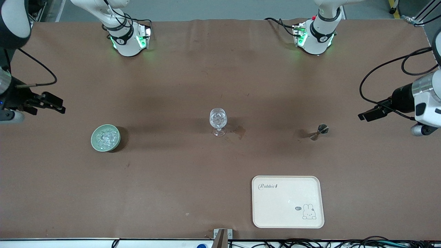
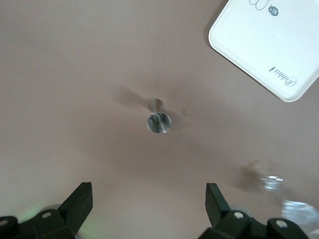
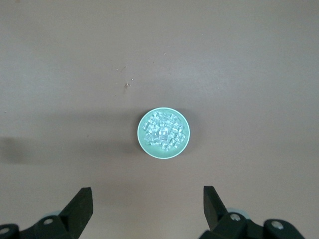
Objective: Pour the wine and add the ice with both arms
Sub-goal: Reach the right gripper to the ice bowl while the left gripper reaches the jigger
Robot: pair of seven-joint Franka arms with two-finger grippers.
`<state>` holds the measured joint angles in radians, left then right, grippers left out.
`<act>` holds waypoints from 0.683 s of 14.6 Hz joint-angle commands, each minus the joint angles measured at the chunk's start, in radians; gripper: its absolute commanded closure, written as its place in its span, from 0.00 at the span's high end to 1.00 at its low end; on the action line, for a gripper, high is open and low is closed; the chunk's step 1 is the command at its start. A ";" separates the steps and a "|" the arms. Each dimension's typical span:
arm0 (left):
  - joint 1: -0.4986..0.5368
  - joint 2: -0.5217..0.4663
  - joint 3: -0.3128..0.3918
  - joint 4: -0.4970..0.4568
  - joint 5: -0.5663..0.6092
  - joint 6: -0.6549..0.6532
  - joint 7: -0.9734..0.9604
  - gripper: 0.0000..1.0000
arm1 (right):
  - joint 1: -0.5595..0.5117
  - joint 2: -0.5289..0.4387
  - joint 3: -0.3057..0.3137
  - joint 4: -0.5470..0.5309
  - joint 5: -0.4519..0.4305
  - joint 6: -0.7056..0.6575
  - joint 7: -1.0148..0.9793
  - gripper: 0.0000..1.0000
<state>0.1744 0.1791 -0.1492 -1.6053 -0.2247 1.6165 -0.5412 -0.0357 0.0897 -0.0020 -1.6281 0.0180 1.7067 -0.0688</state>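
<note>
A clear stemmed glass (image 1: pixel 218 122) stands upright mid-table with glinting clear contents in its bowl. It also shows at the edge of the left wrist view (image 2: pixel 294 201). A pale green bowl (image 1: pixel 105 137) heaped with ice (image 1: pixel 105 137) sits toward the right arm's end. A small metal jigger (image 1: pixel 318 131) stands toward the left arm's end. My right gripper (image 1: pixel 59 105) is open and empty, in the air beside the bowl (image 3: pixel 163 133) and its ice (image 3: pixel 163 129). My left gripper (image 1: pixel 362 116) is open and empty, in the air beside the jigger (image 2: pixel 158 121).
A cream tray (image 1: pixel 288 201) with a rabbit print lies nearer to the front camera than the jigger, and shows in the left wrist view (image 2: pixel 269 45). A small dark wet stain (image 1: pixel 238 131) marks the brown table cover beside the glass.
</note>
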 commanded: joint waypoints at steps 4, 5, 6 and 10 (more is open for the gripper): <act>0.097 0.178 -0.003 0.016 -0.188 -0.012 -0.187 1.00 | -0.015 0.070 0.004 -0.097 -0.012 0.154 0.014 0.97; 0.103 0.210 -0.003 0.016 -0.208 -0.012 -0.234 1.00 | -0.018 0.080 0.004 -0.116 -0.012 0.181 0.014 0.97; 0.117 0.238 -0.003 0.016 -0.235 -0.010 -0.246 1.00 | -0.021 0.093 0.004 -0.125 -0.012 0.200 0.014 0.97; 0.218 0.364 -0.004 -0.005 -0.450 -0.010 -0.244 1.00 | -0.041 0.171 0.004 -0.142 -0.012 0.257 0.014 0.97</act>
<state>0.3374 0.4868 -0.1453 -1.6144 -0.5836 1.6175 -0.7757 -0.0549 0.2363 -0.0082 -1.7521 0.0180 1.9283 -0.0686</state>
